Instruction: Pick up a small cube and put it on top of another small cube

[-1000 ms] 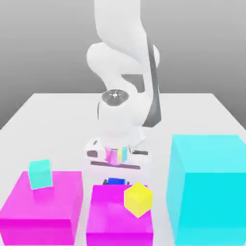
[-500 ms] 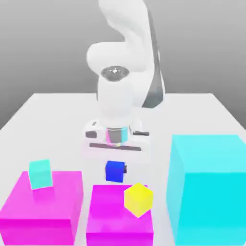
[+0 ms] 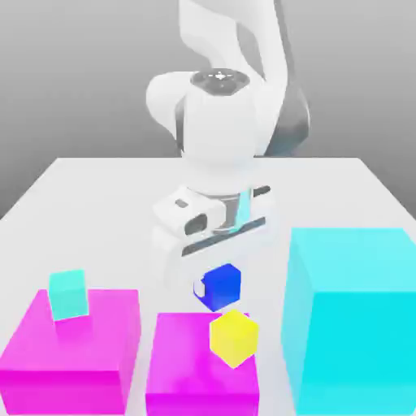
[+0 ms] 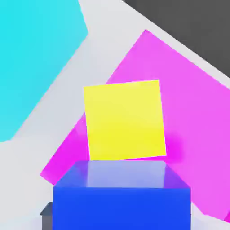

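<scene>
I have the hand clamped on the small blue cube, and the cube hangs in the air under the white arm, clear of the tabletop. In the exterior view it sits just above and behind the yellow cube, which rests on the middle magenta block. From the hand view I see the blue cube's top edge close up, with the yellow cube beyond it on the magenta block. On the exterior view's left a teal cube stands on another magenta block. On the exterior view's right a big cyan block stands beside the middle block.
</scene>
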### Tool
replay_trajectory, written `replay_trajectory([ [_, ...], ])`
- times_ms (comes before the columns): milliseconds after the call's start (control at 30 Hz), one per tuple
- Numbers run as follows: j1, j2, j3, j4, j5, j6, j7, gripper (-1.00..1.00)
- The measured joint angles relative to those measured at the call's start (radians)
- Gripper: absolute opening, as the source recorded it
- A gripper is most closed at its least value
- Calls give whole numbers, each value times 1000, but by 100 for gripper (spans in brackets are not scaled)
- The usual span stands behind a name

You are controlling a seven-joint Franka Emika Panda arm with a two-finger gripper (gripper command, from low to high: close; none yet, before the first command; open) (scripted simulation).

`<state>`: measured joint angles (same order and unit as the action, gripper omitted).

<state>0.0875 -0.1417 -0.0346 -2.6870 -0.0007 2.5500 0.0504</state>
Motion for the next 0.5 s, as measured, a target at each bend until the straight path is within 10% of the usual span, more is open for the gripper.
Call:
replay_trajectory([
  [367,46,128,-11,88,6,32,-318,-100],
  [400,41,145,-7,85,5,53,-318,100],
  [500,38,145,-7,85,5,53,-318,100],
])
